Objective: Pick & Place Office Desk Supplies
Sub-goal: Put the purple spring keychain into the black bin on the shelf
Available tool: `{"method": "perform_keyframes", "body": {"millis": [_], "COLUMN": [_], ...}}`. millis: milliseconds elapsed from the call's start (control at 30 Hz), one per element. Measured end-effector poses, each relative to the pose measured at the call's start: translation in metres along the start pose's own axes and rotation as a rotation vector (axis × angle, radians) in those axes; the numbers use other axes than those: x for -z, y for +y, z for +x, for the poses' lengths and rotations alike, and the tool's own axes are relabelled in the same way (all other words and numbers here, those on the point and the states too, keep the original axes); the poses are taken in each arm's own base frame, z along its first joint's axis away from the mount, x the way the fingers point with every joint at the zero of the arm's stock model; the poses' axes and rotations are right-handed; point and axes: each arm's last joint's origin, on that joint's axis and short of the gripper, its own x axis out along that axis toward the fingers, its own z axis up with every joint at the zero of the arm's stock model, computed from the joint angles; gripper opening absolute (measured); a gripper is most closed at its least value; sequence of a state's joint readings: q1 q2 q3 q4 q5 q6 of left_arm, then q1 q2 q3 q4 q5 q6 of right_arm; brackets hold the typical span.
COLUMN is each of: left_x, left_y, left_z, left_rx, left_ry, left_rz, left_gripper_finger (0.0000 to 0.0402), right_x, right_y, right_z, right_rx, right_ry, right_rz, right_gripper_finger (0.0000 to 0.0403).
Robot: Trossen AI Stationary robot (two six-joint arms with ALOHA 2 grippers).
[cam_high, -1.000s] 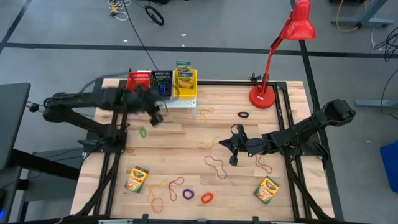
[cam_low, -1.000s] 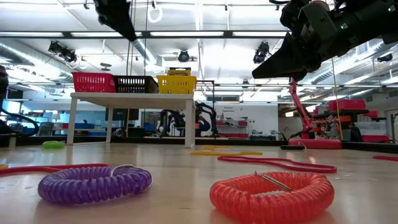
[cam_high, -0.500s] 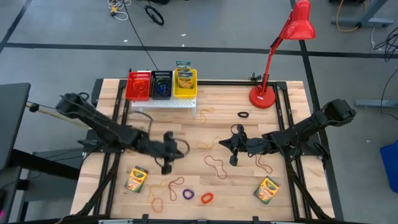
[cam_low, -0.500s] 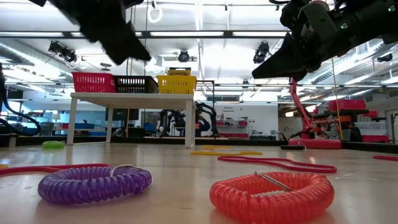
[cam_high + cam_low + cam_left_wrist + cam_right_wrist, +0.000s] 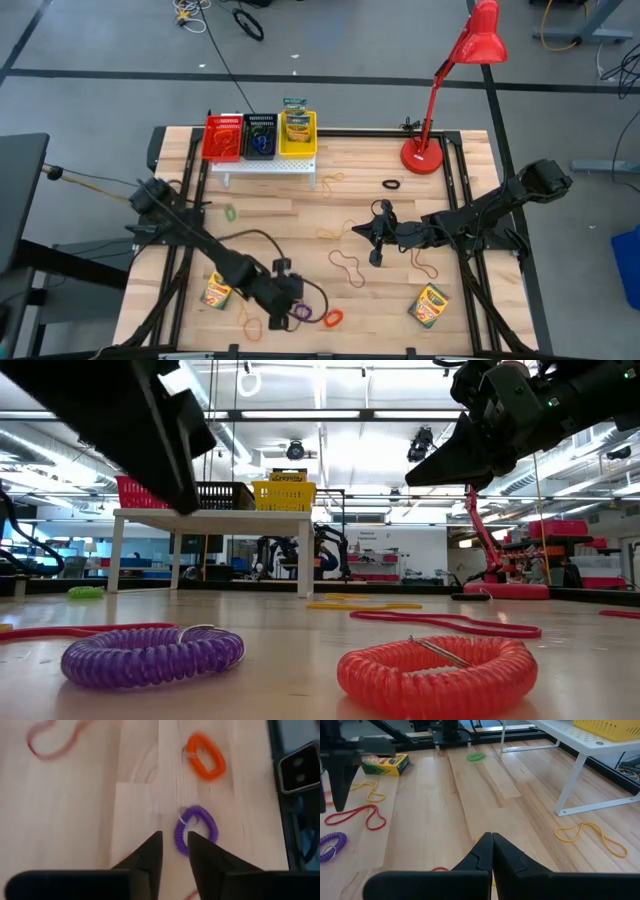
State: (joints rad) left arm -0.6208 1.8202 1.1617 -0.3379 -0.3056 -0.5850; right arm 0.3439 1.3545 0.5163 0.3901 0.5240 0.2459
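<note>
Left gripper [image 5: 174, 851] hangs over the purple loop [image 5: 195, 829], jaws slightly apart, holding nothing. Advice: straddle one side of the coil, then pinch. Orange loop [image 5: 205, 756] sits just beyond purple. Right gripper [image 5: 492, 845] waits mid-surface, jaws pressed together. Count: two crayon boxes [image 5: 217, 289] on the surface; one purple, one orange loop.

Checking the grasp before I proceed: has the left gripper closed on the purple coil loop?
No, the left gripper hovers above the purple coil loop, fingers apart.
</note>
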Motion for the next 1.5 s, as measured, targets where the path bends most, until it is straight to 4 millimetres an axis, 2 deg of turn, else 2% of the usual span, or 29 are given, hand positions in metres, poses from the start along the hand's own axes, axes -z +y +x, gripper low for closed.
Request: {"method": "perform_keyframes", "body": {"millis": [233,367,500,767,933,1033,1133,1233,1333,1400,1500], "left_x": [-0.002,0.003,0.007,0.008,0.007,0.002,-0.018,-0.034,-0.045,-0.047,-0.045], "left_y": [-0.022,-0.02,-0.017,-0.009,-0.005,0.002,0.014,0.034,0.059,0.078,0.111], "left_z": [0.023,0.036,0.047,0.062,0.054,0.037,0.005,-0.037,-0.089,-0.125,-0.167], "left_rx": [-0.033,-0.05,-0.082,-0.069,-0.075,-0.101,-0.136,-0.221,-0.327,-0.398,-0.509], "left_ry": [0.096,0.137,0.159,0.207,0.244,0.25,0.179,0.105,0.002,-0.06,-0.14], "left_rz": [-0.049,-0.082,-0.083,-0.113,-0.054,-0.027,-0.045,-0.063,-0.131,-0.202,-0.322], "left_gripper_finger": [0.0159,0.0178,0.018,0.0153,0.0088,0.0043,0.0014,0.0011,0.0018,0.002,0.0017], "right_x": [0.0,0.0,0.0,0.0,0.0,0.0,0.0,0.0,0.0,0.0,0.0], "right_y": [0.0,0.0,0.0,0.0,0.0,0.0,0.0,0.0,0.0,0.0,0.0], "right_z": [0.0,0.0,0.0,0.0,0.0,0.0,0.0,0.0,0.0,0.0,0.0], "right_rx": [0.0,0.0,0.0,0.0,0.0,0.0,0.0,0.0,0.0,0.0,0.0], "right_ry": [0.0,0.0,0.0,-0.001,0.0,-0.001,-0.001,-0.002,0.0,-0.001,-0.001], "right_rz": [0.0,0.0,0.001,0.001,0.0,0.0,0.001,0.002,0.001,0.001,0.001], "right_gripper_finger": [0.0005,0.0005,0.0005,0.0005,0.0005,0.0005,0.0005,0.0005,0.0005,0.0005,0.0005]}}
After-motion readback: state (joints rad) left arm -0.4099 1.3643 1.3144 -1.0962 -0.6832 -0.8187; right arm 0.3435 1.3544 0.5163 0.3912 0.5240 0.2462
